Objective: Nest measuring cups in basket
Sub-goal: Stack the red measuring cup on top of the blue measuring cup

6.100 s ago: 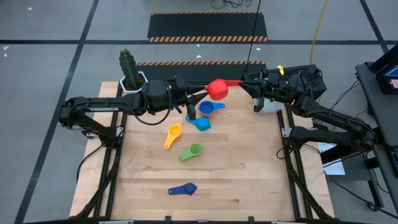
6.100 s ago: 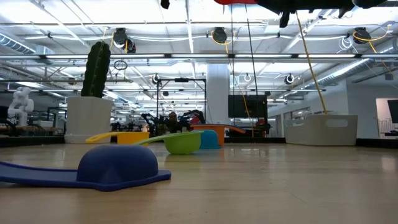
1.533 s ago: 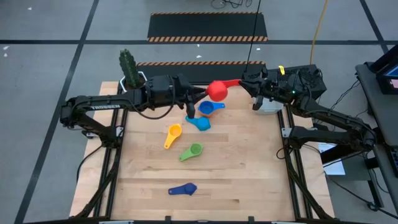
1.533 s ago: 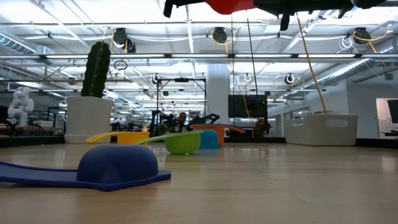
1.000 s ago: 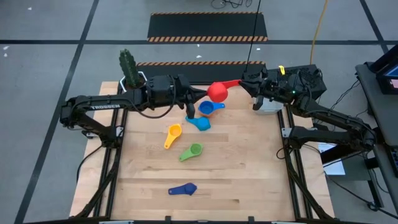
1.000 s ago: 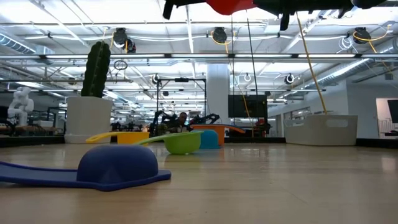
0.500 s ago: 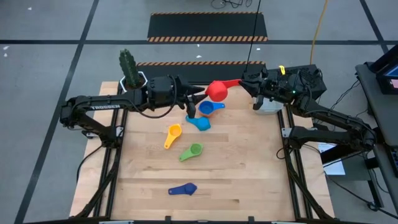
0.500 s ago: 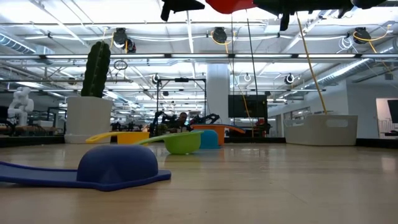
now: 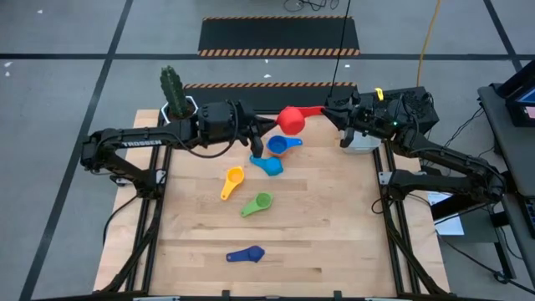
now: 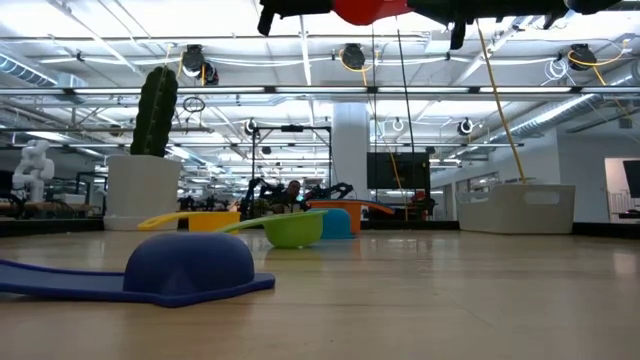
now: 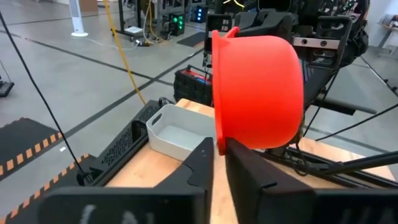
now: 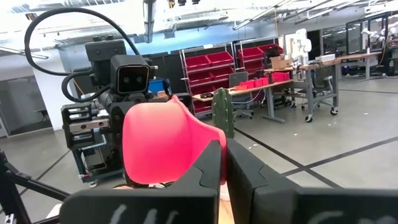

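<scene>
A red measuring cup [image 9: 292, 119] hangs high above the table's far edge between both grippers. My right gripper [image 9: 328, 109] is shut on its handle. My left gripper [image 9: 272, 125] is shut at the bowl's rim. The pale grey basket [image 9: 364, 139] stands at the far right corner, under my right arm. Two light blue cups [image 9: 277, 155], a yellow-orange cup [image 9: 233, 181], a green cup [image 9: 257, 203] and a dark blue cup [image 9: 247, 254] lie on the wood. My left gripper pinches the lower rim of the red bowl [image 11: 218, 142] between its two fingers, coming level from the table's left. The bowl is turned on its side, lifted clear. My right gripper pinches the red cup's flat handle [image 12: 217, 146] between its two fingers, coming roughly level from the table's right, along the handle. The cup is clear of the table, its bowl pointing away from the fingers.
A cactus in a white pot [image 9: 176, 99] stands at the far left corner. The loose cups lie in a line from the table's far middle to its near middle. Bare wood lies to the right of them, below the basket.
My left gripper has opened its fingers beside the red bowl and shut them again at the rim, without leaving its place. My right gripper has kept still, but the red cup's bowl has sunk a little.
</scene>
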